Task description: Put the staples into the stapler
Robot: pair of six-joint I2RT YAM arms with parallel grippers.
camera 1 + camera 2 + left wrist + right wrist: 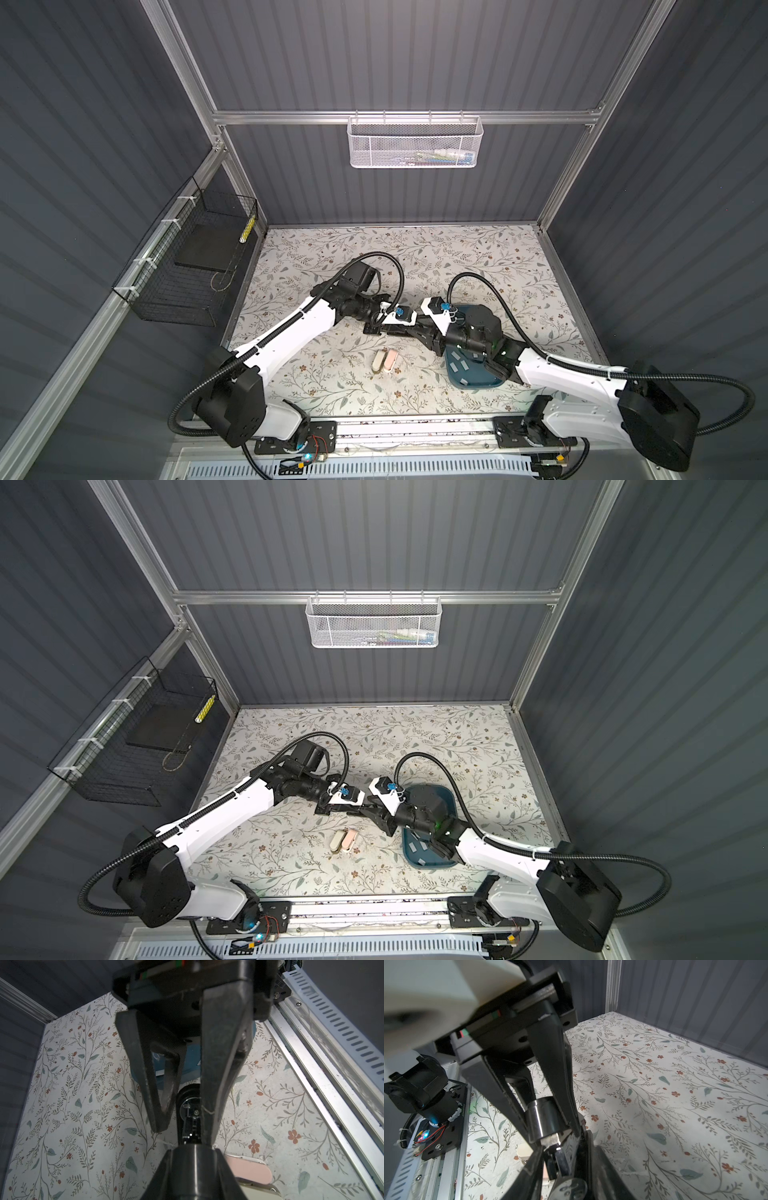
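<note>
A black stapler [544, 1122] hangs above the middle of the floral table, held at one end. My left gripper [401, 330] is shut on one end, which fills the space between its fingers in the left wrist view [194, 1153]. My right gripper [413, 332] faces it. Its fingers are around the stapler's opened metal end, and its jaws stand close together [564, 1144]. The staples [457, 365] are several pale strips lying in a blue tray [478, 380], under the right arm.
A beige small stapler [379, 360] and a pink one [390, 360] lie side by side in front of the grippers. A white mesh basket [415, 143] hangs on the back rail. A black wire basket [187, 266] hangs on the left wall.
</note>
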